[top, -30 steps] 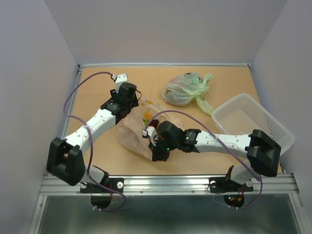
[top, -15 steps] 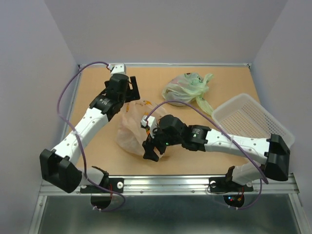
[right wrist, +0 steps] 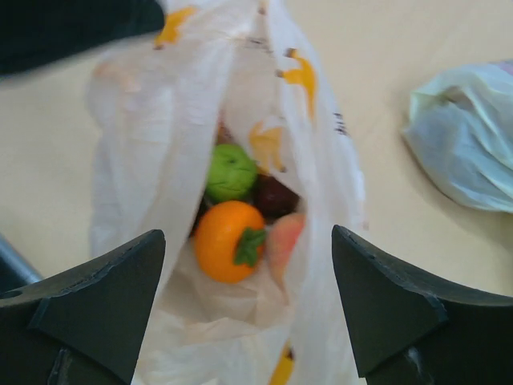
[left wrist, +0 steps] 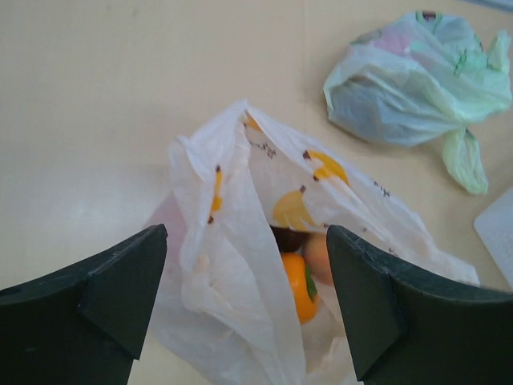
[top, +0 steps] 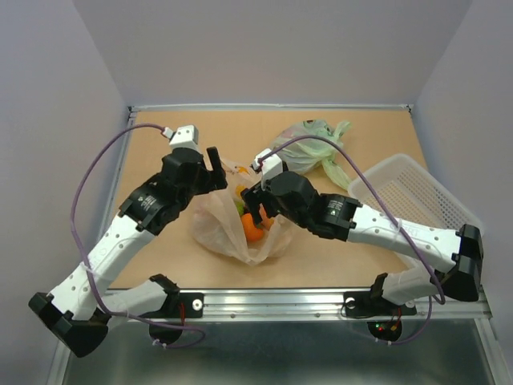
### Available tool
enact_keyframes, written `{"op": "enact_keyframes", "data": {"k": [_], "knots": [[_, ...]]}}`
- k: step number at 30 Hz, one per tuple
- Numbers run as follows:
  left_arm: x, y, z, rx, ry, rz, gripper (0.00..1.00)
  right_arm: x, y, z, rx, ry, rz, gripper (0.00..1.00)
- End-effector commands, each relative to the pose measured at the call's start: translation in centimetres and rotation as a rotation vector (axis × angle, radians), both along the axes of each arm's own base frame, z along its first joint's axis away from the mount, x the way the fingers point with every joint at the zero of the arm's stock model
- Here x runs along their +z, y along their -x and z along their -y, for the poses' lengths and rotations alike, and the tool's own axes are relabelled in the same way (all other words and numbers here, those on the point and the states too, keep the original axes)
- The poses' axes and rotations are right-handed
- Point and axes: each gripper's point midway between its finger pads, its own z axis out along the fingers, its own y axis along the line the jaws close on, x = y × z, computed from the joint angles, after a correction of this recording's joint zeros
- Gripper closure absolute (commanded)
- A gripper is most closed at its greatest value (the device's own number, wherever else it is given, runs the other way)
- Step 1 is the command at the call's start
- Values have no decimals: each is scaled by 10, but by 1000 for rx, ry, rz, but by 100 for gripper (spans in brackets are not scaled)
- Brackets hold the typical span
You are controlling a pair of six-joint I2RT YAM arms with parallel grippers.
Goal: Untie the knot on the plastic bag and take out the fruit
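Right tool (top: pixel 256 210) farther back now; plastic bag (top: pixel 215 228) lengthwise near-far.

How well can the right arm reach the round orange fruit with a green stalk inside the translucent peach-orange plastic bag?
Probably yes: the plastic bag gapes open, the orange fruit lies uncovered ahead of the right arm, jaws open; loose plastic alongside might snag.

A pale tan worktop (top: pixel 377 136) sits boxed in by plain lavender-grey panels: a back wall (top: pixel 272 48), a left wall (top: pixel 48 120) and a right wall (top: pixel 473 96). A ribbed aluminium rail (top: pixel 280 303) runs along the near edge, above a grey metal sheet (top: pixel 272 357). Soft, even light throws only faint shadows.
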Motion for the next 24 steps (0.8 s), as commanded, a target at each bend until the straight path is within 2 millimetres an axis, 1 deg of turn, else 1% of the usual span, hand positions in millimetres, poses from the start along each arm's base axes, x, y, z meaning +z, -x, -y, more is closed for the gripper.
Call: {"op": "enact_keyframes", "data": {"k": [1,2,4,5,8,9,10,11,12,13,14,16,17,18,19,22,24], "knots": [[-42,13,24,-4,14,-109,8,-12,-38,41,-252,73,53,11],[-46,14,30,1,-3,-106,8,-16,-47,52,-299,83,54,11],[-51,15,36,6,-18,-104,8,-27,-55,64,-334,101,39,11],[-51,15,42,10,-21,-91,7,-39,-60,75,-365,119,22,11],[-63,12,50,15,-52,-105,7,-61,-63,89,-395,130,-27,14],[-65,11,53,21,-52,-102,7,-75,-64,100,-415,149,-51,16],[-72,12,60,10,-69,-115,7,-83,-62,103,-422,145,-74,22],[-75,12,63,8,-75,-121,7,-89,-62,107,-428,150,-88,25],[-78,13,65,9,-84,-124,7,-101,-60,116,-437,167,-109,28],[-85,15,71,2,-98,-138,7,-106,-57,116,-434,161,-127,36],[-95,15,71,10,-127,-156,7,-115,-54,119,-433,174,-143,47],[-106,16,72,19,-148,-177,7,-123,-50,117,-414,171,-171,58],[-118,17,70,26,-181,-199,7,-129,-46,117,-404,176,-190,69],[-121,18,70,28,-181,-203,7,-129,-46,116,-405,170,-190,69],[-130,18,70,39,-200,-220,7,-132,-43,114,-394,166,-207,78],[-142,18,72,49,-226,-242,7,-134,-38,109,-367,144,-232,90],[-152,16,66,80,-264,-247,6,-134,-37,108,-358,133,-236,95]]}}
